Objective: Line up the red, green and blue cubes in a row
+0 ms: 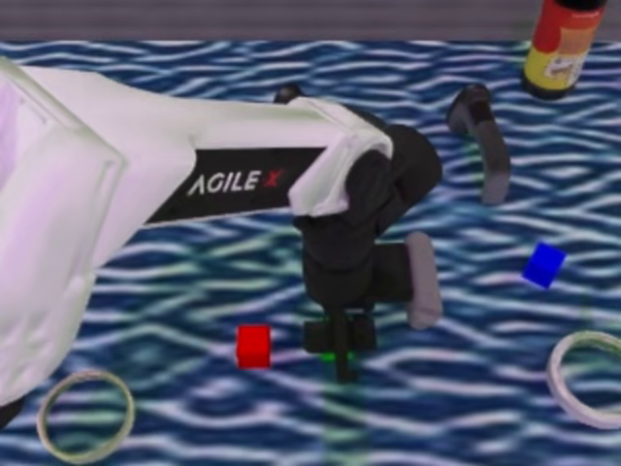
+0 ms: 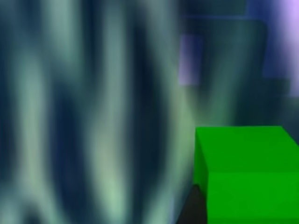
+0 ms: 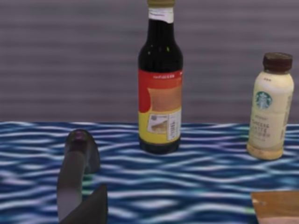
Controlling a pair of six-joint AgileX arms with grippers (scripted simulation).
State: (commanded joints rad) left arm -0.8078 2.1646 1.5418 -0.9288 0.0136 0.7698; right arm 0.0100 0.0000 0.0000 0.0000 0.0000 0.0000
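Note:
The red cube (image 1: 253,346) sits on the wavy blue cloth near the front middle. Just to its right my left gripper (image 1: 340,357) reaches down from the long white arm, shut on the green cube (image 1: 329,357), of which only a sliver shows below the fingers. In the left wrist view the green cube (image 2: 247,172) fills the corner, with one dark finger (image 2: 192,210) pressed against its side, low over the cloth. The blue cube (image 1: 543,264) lies alone towards the right. My right gripper (image 3: 96,210) is outside the top view, facing the bottles at the back.
A dark sauce bottle (image 1: 563,44) (image 3: 160,93) and a cream drink bottle (image 3: 271,107) stand at the back. A grey curved tool (image 1: 490,146) lies behind the blue cube. Pale rings lie at the front left (image 1: 85,416) and front right (image 1: 587,379).

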